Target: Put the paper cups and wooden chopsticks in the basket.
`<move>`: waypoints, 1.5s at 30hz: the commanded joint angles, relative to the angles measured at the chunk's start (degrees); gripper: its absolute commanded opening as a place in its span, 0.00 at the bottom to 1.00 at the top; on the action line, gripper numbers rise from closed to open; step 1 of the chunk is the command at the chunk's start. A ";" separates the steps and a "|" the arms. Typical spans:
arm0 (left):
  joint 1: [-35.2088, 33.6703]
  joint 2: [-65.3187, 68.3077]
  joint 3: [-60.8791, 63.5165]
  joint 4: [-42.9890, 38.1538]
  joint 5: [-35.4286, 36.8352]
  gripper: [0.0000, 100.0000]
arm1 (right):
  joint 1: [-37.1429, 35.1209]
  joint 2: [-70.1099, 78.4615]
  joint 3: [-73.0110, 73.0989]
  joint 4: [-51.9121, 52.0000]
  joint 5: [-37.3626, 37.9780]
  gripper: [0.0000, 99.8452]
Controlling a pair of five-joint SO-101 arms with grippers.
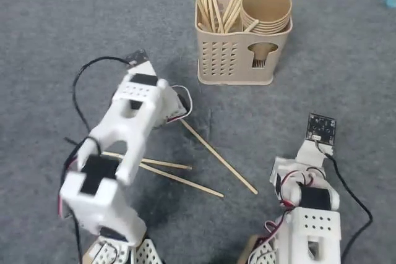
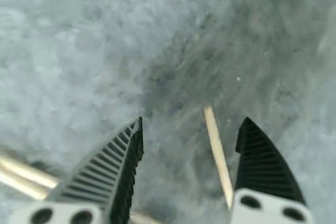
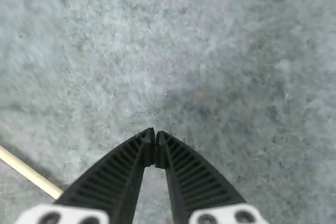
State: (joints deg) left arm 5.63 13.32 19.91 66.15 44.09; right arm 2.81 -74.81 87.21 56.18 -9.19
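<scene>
Straddling the tip of the long chopstick (image 1: 219, 157), the left claw (image 2: 192, 123) hangs low over the grey worktop (image 1: 346, 60), jaws wide apart and holding nothing. The stick (image 2: 218, 156) lies between the fingers but off-centre, close beside one of them. It does not appear to be touched. Taking the stick at its end rather than mid-length is probably because that end lies nearest the basket (image 1: 235, 60), though an end grip would leave the rest free to swing.

The right claw (image 3: 155, 132) is pressed shut, tips touching and empty, over bare worktop. A stretch of chopstick (image 3: 26, 174) crosses one corner of its wrist view; which stick it is cannot be told.

The basket stands at the far side of the worktop, well apart from the loose sticks. The paper cups (image 1: 266, 4) are already nested in one compartment, and a bundle of chopsticks (image 1: 216, 4) stands fanned in the other. Judged from this, the cups are done and only loose sticks remain.

Two other chopsticks (image 1: 167, 171) lie near each other beside the long one, their far ends running under the left arm (image 1: 124, 134). The fanned bundle crowds the basket mouth and could deflect an incoming stick. A black cable (image 1: 93, 66) loops beside the left arm.
</scene>
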 commanded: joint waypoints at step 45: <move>-8.26 -19.87 -13.05 12.31 -12.40 0.01 | 0.40 -1.01 -0.26 -1.10 -0.26 0.01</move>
State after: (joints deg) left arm 2.81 0.22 7.52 77.58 35.56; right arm 2.73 -74.99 87.21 56.18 -9.19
